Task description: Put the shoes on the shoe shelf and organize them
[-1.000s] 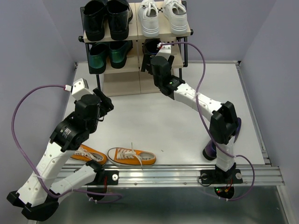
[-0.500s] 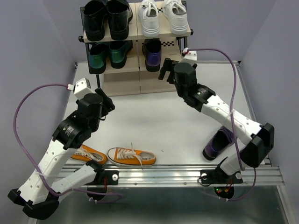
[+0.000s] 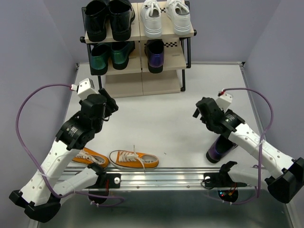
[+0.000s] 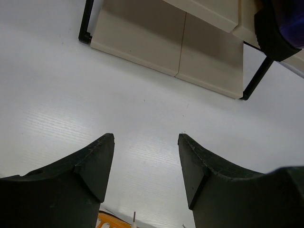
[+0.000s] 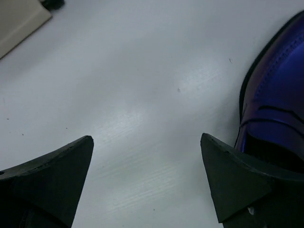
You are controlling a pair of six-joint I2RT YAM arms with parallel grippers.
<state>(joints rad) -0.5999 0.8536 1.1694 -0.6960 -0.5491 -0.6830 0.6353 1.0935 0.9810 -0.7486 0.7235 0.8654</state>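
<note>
Held right gripper [image 5: 146, 137] wide open, empty, beside purple shoe [image 3: 219, 151] at lower right. Held left gripper [image 4: 146, 137] open too. Needed next, likely: grab that shoe, set it on shelf [image 3: 176, 58] up top.

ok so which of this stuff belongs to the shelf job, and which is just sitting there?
Job: purple loafer on the shelf, purple loafer on the table, orange sneakers, shoe shelf.
Just there: white sneakers, black pair, green pair, all shelved.
</note>
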